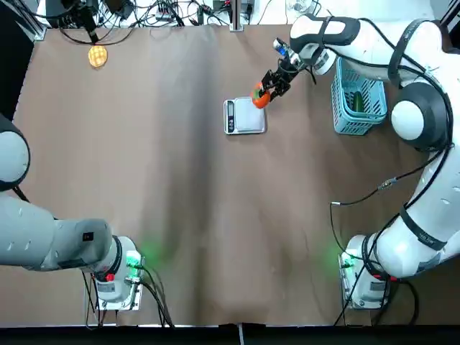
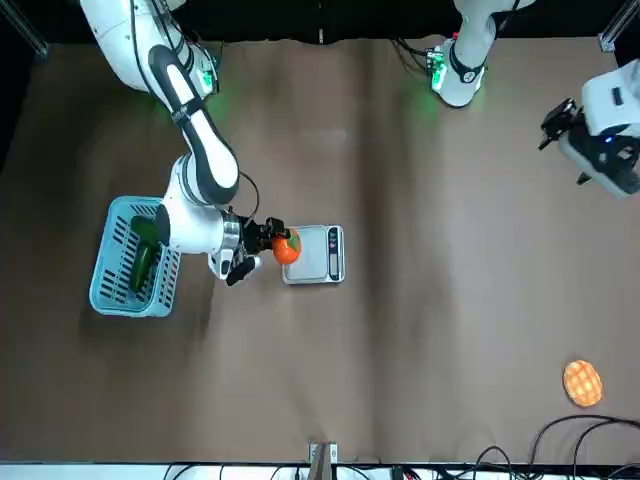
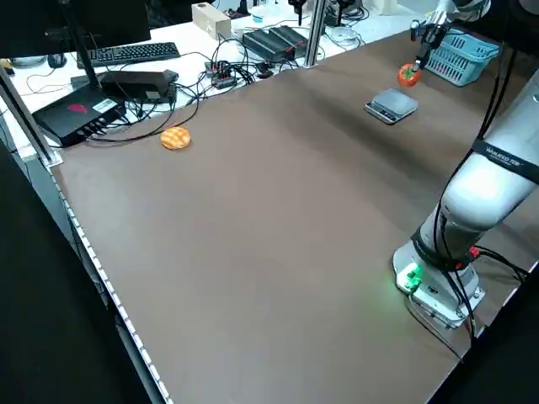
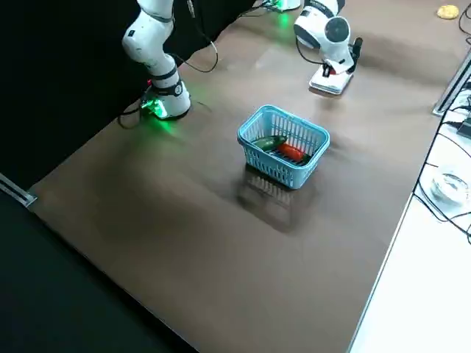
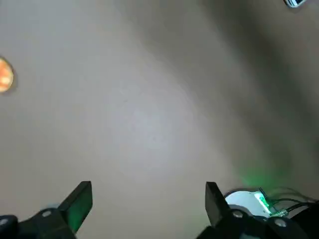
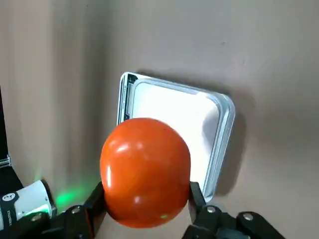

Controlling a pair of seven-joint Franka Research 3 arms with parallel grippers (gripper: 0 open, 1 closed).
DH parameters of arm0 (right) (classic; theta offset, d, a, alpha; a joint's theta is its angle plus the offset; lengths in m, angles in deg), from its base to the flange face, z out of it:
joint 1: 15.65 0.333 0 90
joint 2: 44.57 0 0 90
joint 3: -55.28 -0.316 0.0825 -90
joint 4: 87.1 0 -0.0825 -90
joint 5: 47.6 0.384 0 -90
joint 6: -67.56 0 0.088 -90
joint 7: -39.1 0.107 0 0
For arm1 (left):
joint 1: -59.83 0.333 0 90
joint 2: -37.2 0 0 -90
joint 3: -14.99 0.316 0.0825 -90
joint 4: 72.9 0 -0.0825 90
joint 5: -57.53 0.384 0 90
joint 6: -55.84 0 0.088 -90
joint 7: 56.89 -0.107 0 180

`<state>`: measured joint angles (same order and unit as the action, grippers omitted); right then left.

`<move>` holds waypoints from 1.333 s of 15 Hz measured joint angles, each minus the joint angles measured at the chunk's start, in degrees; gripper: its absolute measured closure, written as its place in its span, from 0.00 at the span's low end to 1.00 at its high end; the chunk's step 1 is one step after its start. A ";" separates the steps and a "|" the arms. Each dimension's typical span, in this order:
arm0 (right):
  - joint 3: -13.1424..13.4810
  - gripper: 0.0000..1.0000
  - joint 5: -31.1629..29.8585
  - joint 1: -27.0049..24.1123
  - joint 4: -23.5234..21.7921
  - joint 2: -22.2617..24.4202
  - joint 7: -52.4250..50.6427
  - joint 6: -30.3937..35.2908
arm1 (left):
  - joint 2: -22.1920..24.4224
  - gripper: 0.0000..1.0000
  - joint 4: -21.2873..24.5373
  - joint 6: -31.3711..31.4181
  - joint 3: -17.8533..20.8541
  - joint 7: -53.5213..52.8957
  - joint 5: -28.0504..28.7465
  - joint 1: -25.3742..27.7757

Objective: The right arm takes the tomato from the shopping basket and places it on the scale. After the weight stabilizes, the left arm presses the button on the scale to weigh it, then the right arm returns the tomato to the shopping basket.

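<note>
Top view shows the right gripper clamped on the tomato, held over the far right corner of the scale, plate centre lying near-left of it, while the left gripper, jaws apart, hangs well away left.

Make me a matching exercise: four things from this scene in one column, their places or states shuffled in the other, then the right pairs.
Things:
1. tomato
2. scale
3. shopping basket
4. left gripper

States:
A. holds a green vegetable
B. open and empty, back near its base
C. gripped by the right gripper, above the scale's edge
D. flat on the table, plate bare

Pairs: 1-C, 2-D, 3-A, 4-B
</note>
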<state>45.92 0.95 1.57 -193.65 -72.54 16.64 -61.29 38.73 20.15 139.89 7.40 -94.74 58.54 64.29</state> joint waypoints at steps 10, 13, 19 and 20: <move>0.08 0.31 3.49 3.77 0.70 -4.14 -2.95 -5.21 | -3.40 0.00 -0.01 2.24 -3.70 -12.10 0.61 -0.14; 0.28 0.31 3.51 3.74 0.94 -4.62 -4.06 -5.24 | -3.40 0.00 -0.01 2.28 -3.92 -15.14 0.71 -0.14; 0.63 0.22 3.51 3.45 1.14 -4.78 -5.86 -5.32 | -3.57 0.00 -0.02 3.04 -4.57 -27.40 0.72 -0.15; 0.73 0.20 3.51 3.44 1.22 -4.78 -6.34 -5.32 | -3.71 0.00 -0.01 3.10 -4.80 -29.36 0.72 -0.15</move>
<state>46.65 4.47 5.01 -192.43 -77.31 10.30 -66.61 35.02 20.14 142.99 2.61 -124.10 59.26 64.14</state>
